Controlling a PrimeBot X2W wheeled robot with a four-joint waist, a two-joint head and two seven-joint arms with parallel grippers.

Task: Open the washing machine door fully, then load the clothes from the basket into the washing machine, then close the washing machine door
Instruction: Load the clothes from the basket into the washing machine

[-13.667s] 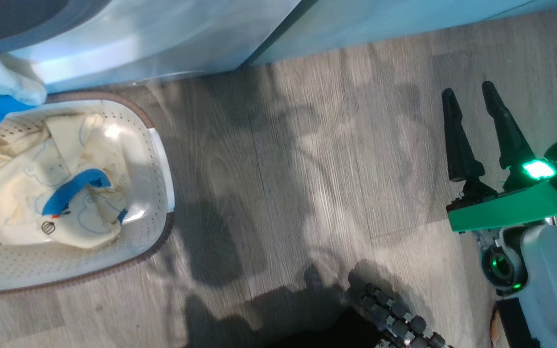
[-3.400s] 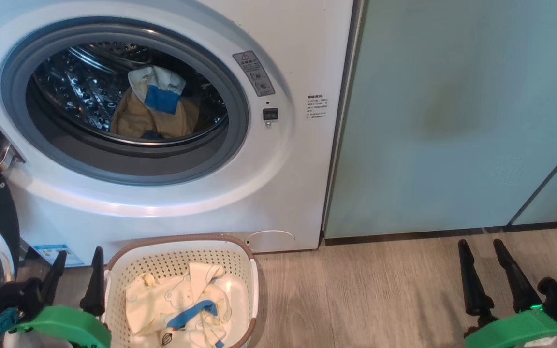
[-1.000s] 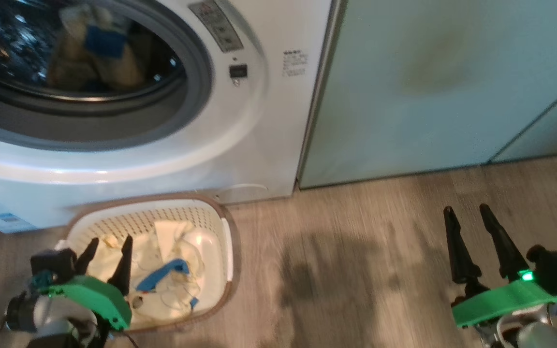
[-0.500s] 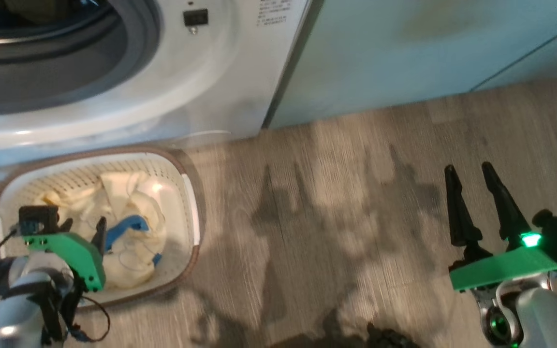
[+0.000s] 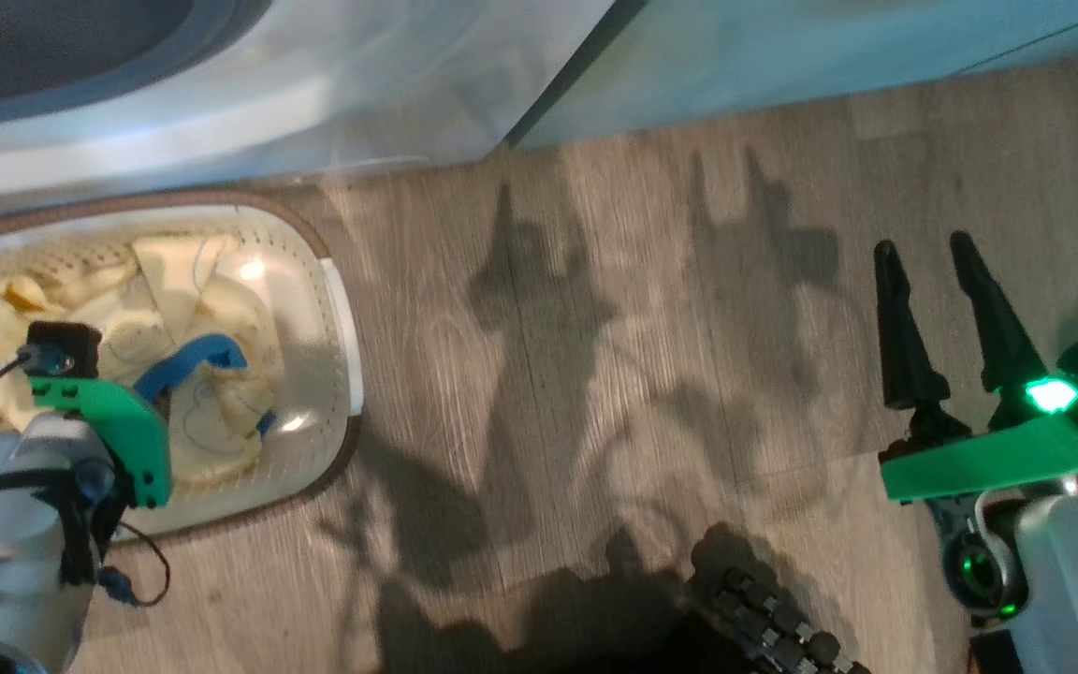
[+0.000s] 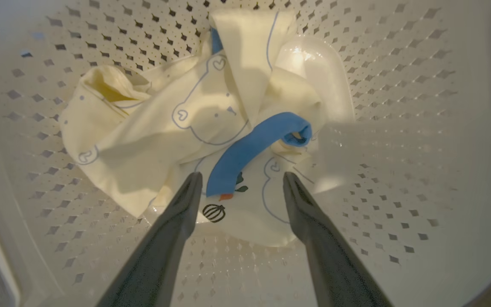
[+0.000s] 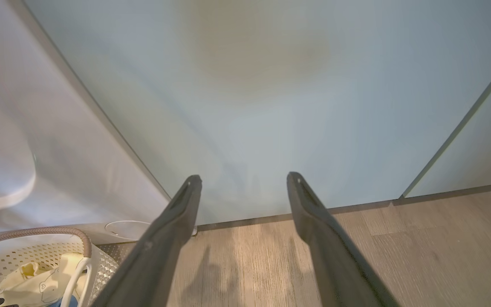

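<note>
The white perforated basket (image 5: 338, 309) with a brown rim stands on the floor against the white washing machine (image 5: 221, 84). In it lie the clothes (image 5: 211, 290), cream with blue bear outlines and a blue band. My left gripper (image 6: 242, 179) points down into the basket (image 6: 399, 128), open, its fingertips either side of the blue band on the clothes (image 6: 160, 132), holding nothing. My right gripper (image 5: 923, 248) hangs open over bare floor at the right. In the right wrist view the right gripper (image 7: 243, 179) faces the cabinet. The washing machine door is out of view.
A pale green cabinet (image 5: 782, 47) runs along the wall right of the washer, and shows close ahead as the cabinet (image 7: 271, 85) in the right wrist view. Wood floor (image 5: 595, 374) lies between basket and right arm. My dark base (image 5: 764, 627) shows at the bottom.
The head camera has tilted down, so the drum has slid out of the picture. My left gripper has gone down into the basket over the clothes. The right gripper stays open in place.
</note>
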